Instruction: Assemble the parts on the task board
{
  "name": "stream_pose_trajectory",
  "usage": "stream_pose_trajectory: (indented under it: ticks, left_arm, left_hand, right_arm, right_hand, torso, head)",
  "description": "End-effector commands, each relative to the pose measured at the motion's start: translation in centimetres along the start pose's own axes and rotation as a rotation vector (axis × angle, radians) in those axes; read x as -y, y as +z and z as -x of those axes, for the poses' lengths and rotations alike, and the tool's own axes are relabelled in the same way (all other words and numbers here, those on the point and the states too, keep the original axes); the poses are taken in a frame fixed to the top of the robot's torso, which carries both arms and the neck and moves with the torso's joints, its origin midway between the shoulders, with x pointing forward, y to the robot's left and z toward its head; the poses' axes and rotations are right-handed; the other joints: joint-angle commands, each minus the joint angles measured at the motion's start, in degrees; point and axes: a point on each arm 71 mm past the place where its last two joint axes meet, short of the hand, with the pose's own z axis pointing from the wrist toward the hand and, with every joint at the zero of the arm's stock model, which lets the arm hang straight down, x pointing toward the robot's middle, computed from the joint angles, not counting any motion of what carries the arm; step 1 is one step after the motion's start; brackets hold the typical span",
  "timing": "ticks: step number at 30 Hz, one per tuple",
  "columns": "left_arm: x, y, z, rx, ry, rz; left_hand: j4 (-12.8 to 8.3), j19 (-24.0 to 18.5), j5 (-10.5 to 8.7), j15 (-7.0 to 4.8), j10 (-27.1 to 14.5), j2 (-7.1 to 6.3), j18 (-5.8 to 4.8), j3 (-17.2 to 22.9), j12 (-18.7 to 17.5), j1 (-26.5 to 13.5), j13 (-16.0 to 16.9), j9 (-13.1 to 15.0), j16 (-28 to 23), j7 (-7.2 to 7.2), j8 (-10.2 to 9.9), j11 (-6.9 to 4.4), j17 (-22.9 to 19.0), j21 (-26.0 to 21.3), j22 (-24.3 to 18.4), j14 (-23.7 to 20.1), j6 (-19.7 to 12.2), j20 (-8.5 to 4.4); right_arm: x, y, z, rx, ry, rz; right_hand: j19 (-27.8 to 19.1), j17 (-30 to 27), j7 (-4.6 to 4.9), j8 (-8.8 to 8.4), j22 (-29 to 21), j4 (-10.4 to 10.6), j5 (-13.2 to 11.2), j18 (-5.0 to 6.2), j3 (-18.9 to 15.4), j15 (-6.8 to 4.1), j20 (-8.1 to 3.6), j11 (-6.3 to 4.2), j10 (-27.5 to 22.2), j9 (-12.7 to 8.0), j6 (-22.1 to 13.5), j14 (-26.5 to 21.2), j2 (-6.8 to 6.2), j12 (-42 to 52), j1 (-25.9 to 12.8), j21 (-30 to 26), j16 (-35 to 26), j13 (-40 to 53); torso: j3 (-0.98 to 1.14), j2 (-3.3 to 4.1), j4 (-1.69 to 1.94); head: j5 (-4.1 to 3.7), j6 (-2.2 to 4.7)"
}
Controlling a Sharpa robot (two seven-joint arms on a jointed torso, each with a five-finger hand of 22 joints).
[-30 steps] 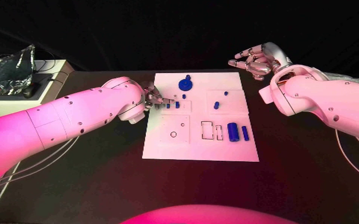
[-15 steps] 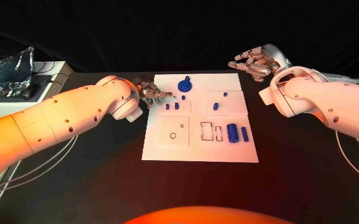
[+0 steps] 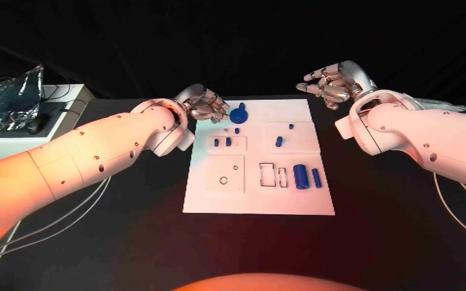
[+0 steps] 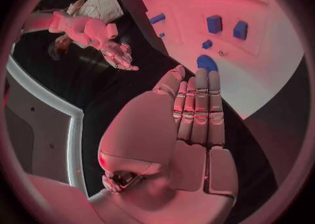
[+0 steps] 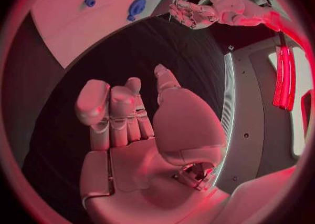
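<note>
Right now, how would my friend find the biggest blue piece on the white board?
Look at the white task board in the middle of the black table. Go to its far edge, the end near the robot's left hand. There lies the round blue disc with a small stub on top. It is wider than the other parts, which are little pegs, short bars and a thick cylinder.

The flat white task board (image 3: 291,197) looked matt and smooth, like sheet plastic, and the small blue parts (image 3: 302,175) on it had the soft sheen of moulded plastic. Both hands, left (image 3: 201,106) and right (image 3: 331,82), gleamed like polished silver metal beyond glossy white plastic arm shells (image 3: 107,146). The black table (image 3: 116,237) was dull and unreflective, and crinkled silver foil (image 3: 21,87) glinted at its edge.
</note>
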Motion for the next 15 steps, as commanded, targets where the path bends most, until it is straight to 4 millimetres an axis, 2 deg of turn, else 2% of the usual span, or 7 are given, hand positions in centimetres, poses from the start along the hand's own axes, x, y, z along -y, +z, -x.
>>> stream_pose_trajectory:
  ticks: [1, 2, 3, 6, 11, 15]
  left_arm:
    - [1.2, 0.4, -0.4, 0.022, 0.188, -0.181]
    - [1.2, 0.5, -0.6, 0.020, 0.216, -0.190]
    - [1.2, 0.7, -0.9, 0.018, 0.242, -0.197]
    - [1.2, 1.3, -1.7, 0.007, 0.306, -0.204]
    - [1.1, 2.1, -2.7, -0.016, 0.402, -0.185]
    - [1.1, 2.4, -3.3, -0.035, 0.477, -0.169]
  left_hand:
    - [-0.5, 0.1, -0.32, -0.06, 0.8, -0.76, -0.64, 0.1, -2.5, -0.7, -0.1, -1.6, 0.5, -0.35, -1.3, 0.24, -0.5, 0.5, 0.4, 1.0, 1.4, 0.00]
    - [-0.5, 0.5, -0.38, -0.17, 1.2, -1.00, -0.52, 0.0, -3.2, -1.1, 0.0, -1.8, 1.2, -0.39, -1.7, 0.20, -0.3, 0.7, 0.6, 1.4, 1.9, -0.04]
    - [-0.5, 1.1, -0.42, -0.30, 1.6, -1.11, -0.38, 0.0, -3.8, -1.4, 0.0, -1.8, 2.0, -0.41, -2.1, 0.17, -0.1, 1.1, 0.8, 1.9, 2.3, -0.14]
    - [-0.5, 2.1, -0.41, -0.56, 2.8, -1.61, -0.11, -0.1, -5.9, -2.0, 0.0, -1.8, 6.0, -0.69, -4.0, 0.02, 1.5, 2.3, 2.2, 2.0, 3.6, -0.42]
    - [0.2, 3.8, -0.39, -1.01, 4.0, -2.33, 0.34, -0.2, -7.5, -2.9, 0.0, -1.7, 14.4, -0.96, -6.0, -0.28, 5.2, 5.2, 5.2, 1.7, 5.4, -0.90]
    - [1.1, 5.2, -0.30, -1.47, 5.6, -3.19, 0.69, -0.1, -7.8, -3.7, 0.1, -1.7, 22.7, -1.17, -6.5, -0.89, 7.9, 8.9, 8.9, 2.3, 6.7, -1.47]
  right_arm:
    - [-0.4, 0.1, 0.0, 0.018, 0.049, 0.051]
    - [-0.4, 0.1, 0.0, 0.022, 0.059, 0.057]
    - [-0.5, 0.2, 0.1, 0.026, 0.067, 0.063]
    - [-0.6, 0.2, 0.1, 0.037, 0.087, 0.080]
    - [-0.8, 0.3, 0.1, 0.047, 0.112, 0.106]
    - [-1.0, 0.4, 0.0, 0.051, 0.136, 0.122]
  right_hand:
    - [-0.9, -1.0, 0.25, -0.25, 2.9, -1.3, 0.7, 0.63, 0.0, -0.01, 0.04, -0.13, 0.0, -0.2, 0.7, -0.9, 1.16, -3.1, 1.0, -5.3, -2.0, -3.4]
    - [-1.7, -1.5, 0.27, -0.35, 1.8, -1.9, 0.8, 0.77, 0.0, 0.11, 0.13, -0.09, 0.3, -0.3, 0.8, -1.4, 1.48, -4.8, 1.6, -9.2, -3.0, -5.3]
    - [-3.2, -2.0, 0.46, -0.41, -0.2, -2.4, 1.0, 1.14, 0.1, 0.34, 0.35, 0.15, -0.3, -0.4, 0.8, -2.4, 1.87, -6.1, 2.1, -15.6, -4.2, -6.7]
    - [-5.3, -4.3, 0.57, -0.46, -5.3, -3.7, 1.6, 1.20, 0.0, 0.73, 0.81, 0.45, -0.2, -0.9, 0.6, -3.8, 2.26, -9.9, 3.1, -27.3, -7.4, -11.7]
    - [-6.9, -7.9, 1.14, -0.39, -10.8, -4.6, 2.0, 0.30, 0.4, 1.64, 1.64, 1.26, -0.9, -1.3, 0.3, -6.1, 3.08, -15.3, 3.5, -33.2, -13.2, -18.4]
    - [-10.2, -11.0, 1.50, -0.49, -15.5, -5.0, 2.1, -0.45, 0.7, 3.04, 2.94, 2.56, -2.1, -1.6, -0.4, -8.9, 3.21, -21.3, 3.7, -38.0, -20.1, -24.8]
  torso:
    - [0.05, 0.04, -0.03]
    - [0.04, 0.04, -0.03]
    - [0.02, 0.06, -0.05]
    - [-0.03, 0.08, 0.03]
    - [0.07, 0.13, -0.09]
    - [0.07, 0.11, -0.02]
  head:
    - [-0.10, 0.42]
    - [-0.13, 0.46]
    - [-0.19, 0.62]
    - [-0.28, 0.73]
    - [-0.32, 0.78]
    - [-0.52, 0.77]
